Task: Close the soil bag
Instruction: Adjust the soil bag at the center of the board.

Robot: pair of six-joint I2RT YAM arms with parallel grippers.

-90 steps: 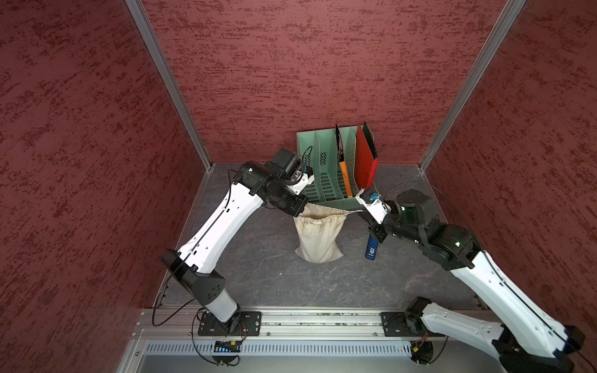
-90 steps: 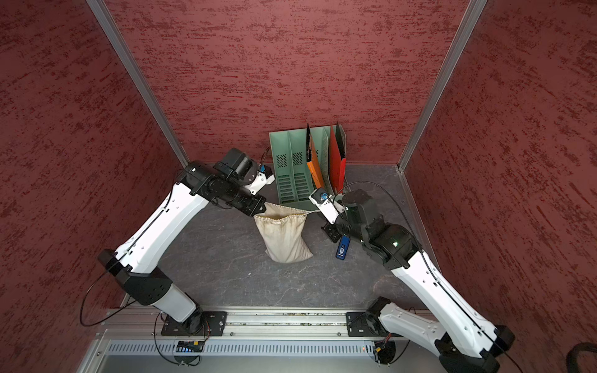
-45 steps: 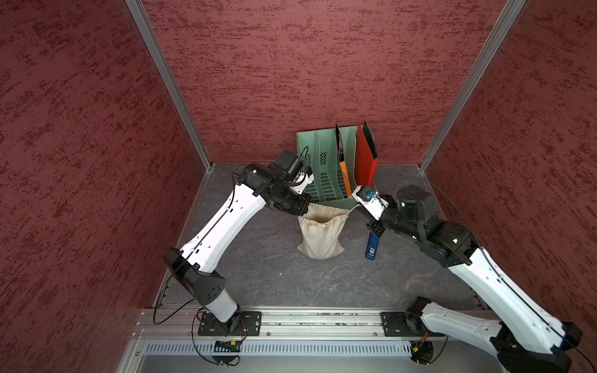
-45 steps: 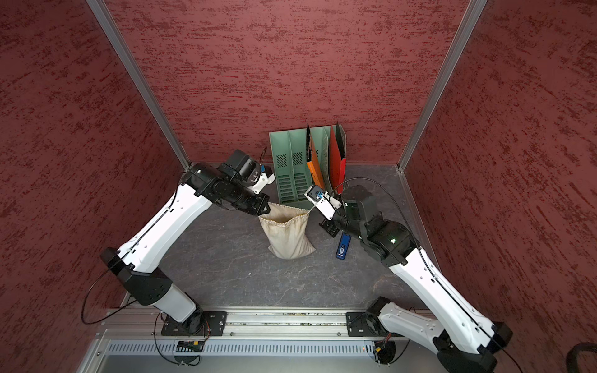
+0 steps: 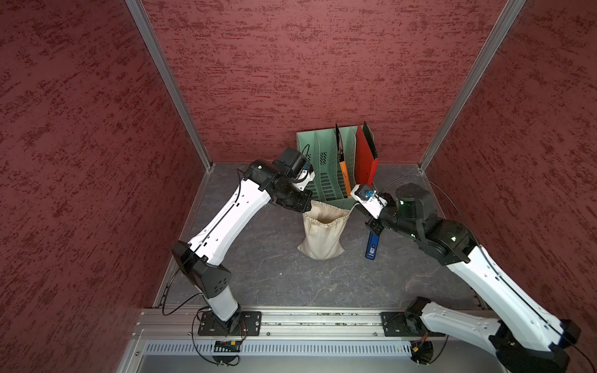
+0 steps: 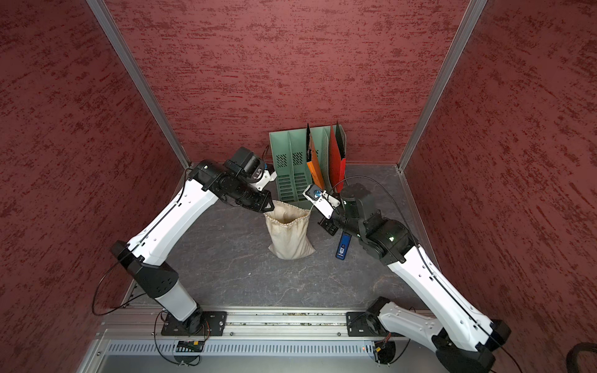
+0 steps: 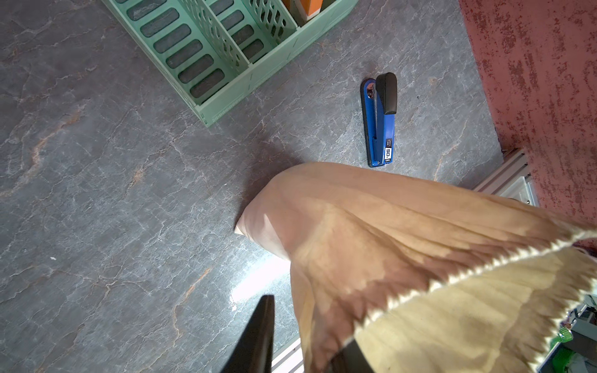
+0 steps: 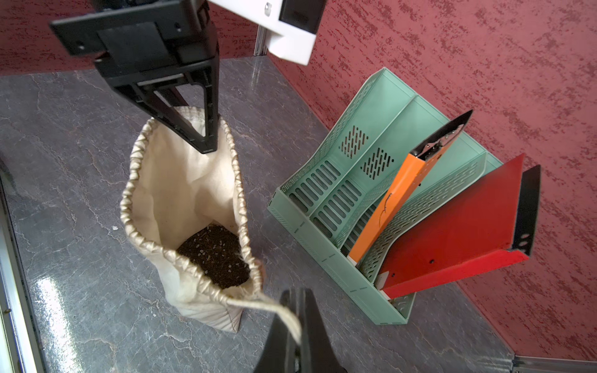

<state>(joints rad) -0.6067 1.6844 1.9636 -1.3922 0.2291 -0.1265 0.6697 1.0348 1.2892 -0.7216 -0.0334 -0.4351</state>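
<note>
Red textured walls (image 5: 290, 64) enclose a grey stone-pattern tabletop (image 5: 274, 274).

Left arm: it rises from the front rail (image 5: 307, 318), bends at the elbow and pitches its wrist down. This puts the left gripper (image 5: 303, 209) at the left rim of the soil bag (image 5: 323, 235). Its jaws stand narrowly apart (in the left wrist view one finger (image 7: 260, 332) is clear of the cloth and the other lies under it).

Right arm: it reaches inward from the right, passing above a blue stapler (image 5: 372, 247). The right gripper (image 8: 295, 303) is clamped on the drawstring cord (image 8: 258, 305), which leaves the bag's right rim.

The bag stands on the tabletop between the two grippers, just in front of the green file rack (image 5: 323, 168). Its long axis is near vertical, base down and mouth up. The mouth is open, gaping in a wide oval from one gripper to the other, with dark soil (image 8: 214, 258) visible inside.
</note>
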